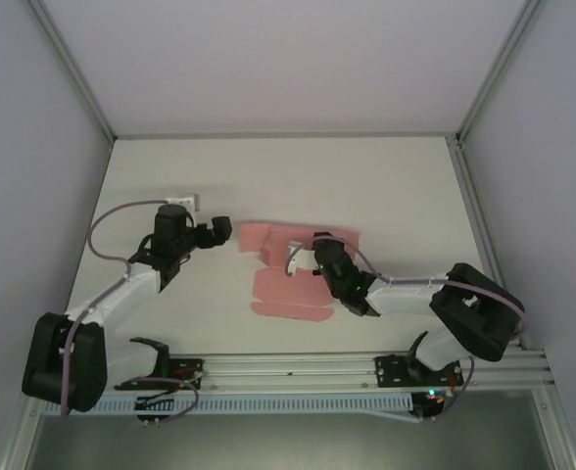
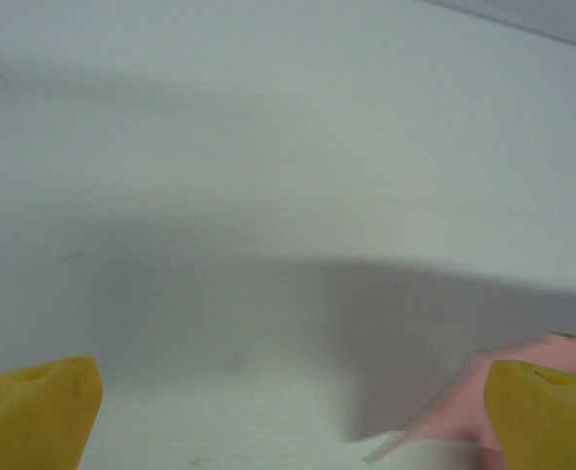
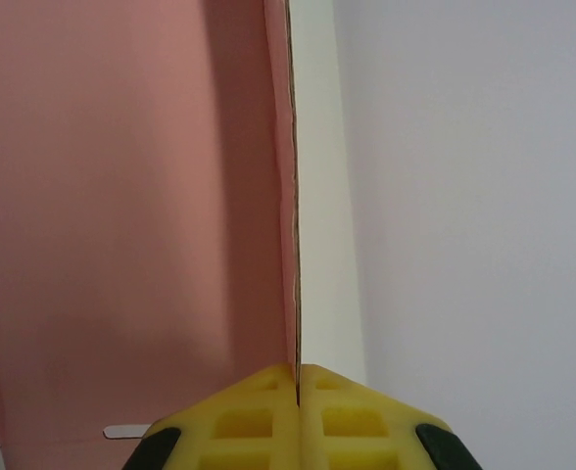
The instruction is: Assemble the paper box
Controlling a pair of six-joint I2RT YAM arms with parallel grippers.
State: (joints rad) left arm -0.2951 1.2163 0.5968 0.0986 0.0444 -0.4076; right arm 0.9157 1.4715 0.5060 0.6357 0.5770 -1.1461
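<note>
Paper box [image 1: 283, 294]: salmon-pink thin card, a die-cut sheet with flaps. It lies mostly flat at the middle of the white table [image 1: 406, 196] and is not yet a closed box.
Lie of the sheet: the far strip runs left to right, and further panels reach toward the arm bases.
Right gripper [image 3: 296, 377]: yellow pads [image 3: 239, 426] pressed together on the thin edge of one card panel, which stands upright between them.
Left gripper [image 2: 288, 421]: jaws spread wide, holding nothing.
Key relation: the sheet's far-left corner sits just to the right of the left gripper, beside its right fingertip [image 2: 548, 411]. Whether they touch cannot be told.
Judgement: the left arm is nearer that corner, so the next fold there likely falls to it.
</note>
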